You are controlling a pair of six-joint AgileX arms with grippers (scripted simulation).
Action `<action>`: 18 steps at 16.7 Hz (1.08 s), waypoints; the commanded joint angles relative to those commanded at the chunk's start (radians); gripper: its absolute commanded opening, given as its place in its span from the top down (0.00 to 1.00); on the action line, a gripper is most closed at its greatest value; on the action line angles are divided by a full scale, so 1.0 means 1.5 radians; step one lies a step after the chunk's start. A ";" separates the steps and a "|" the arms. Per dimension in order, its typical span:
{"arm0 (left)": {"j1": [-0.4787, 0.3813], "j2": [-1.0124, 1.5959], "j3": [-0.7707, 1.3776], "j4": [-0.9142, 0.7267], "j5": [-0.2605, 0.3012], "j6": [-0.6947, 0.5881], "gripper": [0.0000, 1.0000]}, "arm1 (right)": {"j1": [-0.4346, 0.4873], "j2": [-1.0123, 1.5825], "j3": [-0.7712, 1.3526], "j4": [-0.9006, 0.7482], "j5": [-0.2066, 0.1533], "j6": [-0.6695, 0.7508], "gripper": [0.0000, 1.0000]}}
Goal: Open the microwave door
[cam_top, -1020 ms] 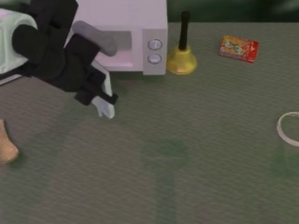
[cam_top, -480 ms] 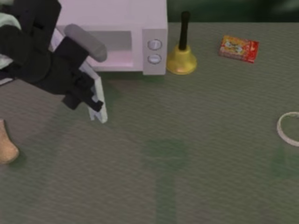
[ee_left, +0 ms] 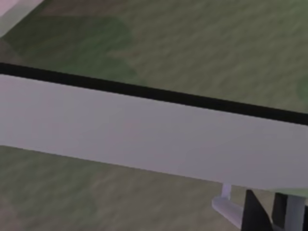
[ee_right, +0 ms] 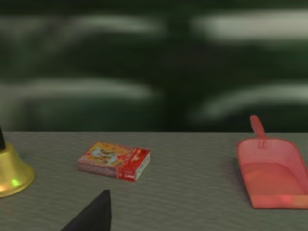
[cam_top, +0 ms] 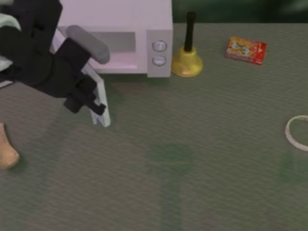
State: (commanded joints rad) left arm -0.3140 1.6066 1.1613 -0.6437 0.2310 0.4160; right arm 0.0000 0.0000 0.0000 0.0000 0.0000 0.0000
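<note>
The microwave door (cam_top: pixel 102 103) is swung well out from the microwave (cam_top: pixel 130 36) at the table's far left, with the left gripper (cam_top: pixel 91 103) at its free edge.

From above, the open cavity is exposed; a gold bell (cam_top: pixel 186 60), a red box (cam_top: pixel 246 50) and a white ring (cam_top: pixel 296 133) are seen rightward. In the left wrist view, the door's edge fills the frame and dark fingertips (ee_left: pixel 255 216) are pressed around the handle bar (ee_left: pixel 228 209). In the right wrist view, a pink dustpan (ee_right: pixel 272 168) is shown; whether the right claw is spread cannot be told.
</note>
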 joint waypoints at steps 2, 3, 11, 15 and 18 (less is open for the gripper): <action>0.000 0.000 0.000 0.000 0.000 0.000 1.00 | 0.000 0.000 0.000 0.000 0.000 0.000 0.00; 0.000 0.000 0.000 0.000 0.000 0.000 1.00 | 0.000 0.000 0.000 0.000 0.000 0.000 0.00; 0.000 0.000 0.000 0.000 0.000 0.000 1.00 | 0.000 0.000 0.000 0.000 0.000 0.000 0.00; 0.000 0.000 0.000 0.000 0.000 0.000 1.00 | 0.000 0.000 0.000 0.000 0.000 0.000 0.00; 0.002 0.001 -0.001 -0.003 0.007 0.009 1.00 | 0.000 0.000 0.000 0.000 0.000 0.000 0.00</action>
State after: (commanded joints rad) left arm -0.3107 1.6075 1.1595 -0.6476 0.2413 0.4289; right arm 0.0000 0.0000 0.0000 0.0000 0.0000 0.0000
